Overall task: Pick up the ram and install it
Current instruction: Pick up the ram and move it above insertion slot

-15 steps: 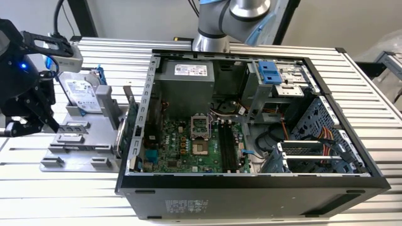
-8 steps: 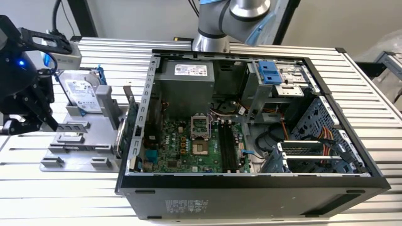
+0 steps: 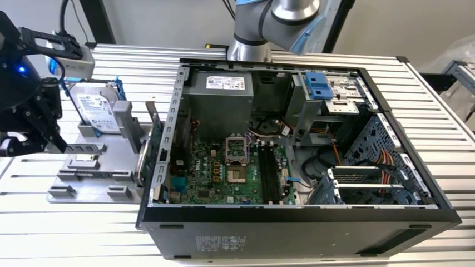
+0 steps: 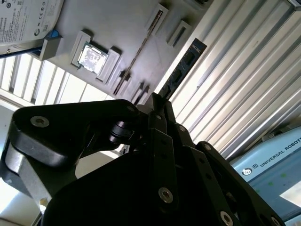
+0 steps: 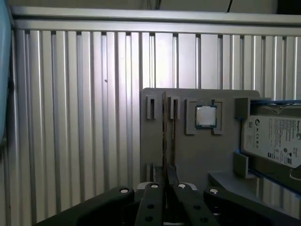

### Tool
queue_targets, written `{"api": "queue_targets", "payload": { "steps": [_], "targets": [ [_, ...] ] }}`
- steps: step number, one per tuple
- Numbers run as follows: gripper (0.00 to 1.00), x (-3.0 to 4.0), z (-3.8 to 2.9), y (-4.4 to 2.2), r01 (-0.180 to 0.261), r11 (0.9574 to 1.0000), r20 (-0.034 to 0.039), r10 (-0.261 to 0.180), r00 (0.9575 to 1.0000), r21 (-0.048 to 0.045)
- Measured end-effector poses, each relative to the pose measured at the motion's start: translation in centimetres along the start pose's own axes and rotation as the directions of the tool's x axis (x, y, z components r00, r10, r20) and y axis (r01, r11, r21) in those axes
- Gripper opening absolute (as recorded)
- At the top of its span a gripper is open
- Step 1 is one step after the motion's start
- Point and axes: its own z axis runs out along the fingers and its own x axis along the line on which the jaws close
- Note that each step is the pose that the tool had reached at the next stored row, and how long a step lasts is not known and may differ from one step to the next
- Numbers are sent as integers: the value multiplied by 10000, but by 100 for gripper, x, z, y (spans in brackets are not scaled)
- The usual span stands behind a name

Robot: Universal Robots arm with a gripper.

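Note:
The ram point(image 4: 184, 65) is a thin dark stick that runs out from my fingertips. In the first wrist view the ram point(image 5: 164, 132) shows edge-on over the grey holder point(image 5: 188, 155), between the slot blocks. My gripper point(image 5: 164, 173) is shut on the ram's near end, also seen in the second wrist view point(image 4: 157, 100). The stick looks raised a little off the holder point(image 4: 117, 28), and its far end reaches almost to the holder's edge. In the exterior view the black gripper head point(image 3: 30, 111) hangs over the holder point(image 3: 93, 178), at that view's left.
A silver processor chip point(image 5: 206, 116) and a boxy hard drive point(image 3: 97, 108) with blue rails sit in the holder. The open computer case point(image 3: 297, 222) stands to the exterior view's right, with long black memory slots point(image 3: 267, 172) on its green board. Ribbed aluminium table point(image 5: 70, 117) lies all round.

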Motion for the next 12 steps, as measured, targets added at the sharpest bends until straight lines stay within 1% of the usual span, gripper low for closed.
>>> {"api": "queue_targets", "payload": {
  "steps": [12],
  "targets": [
    [0,-7,-85,2,0,10000,0,0,10000,0]
  ]
}}
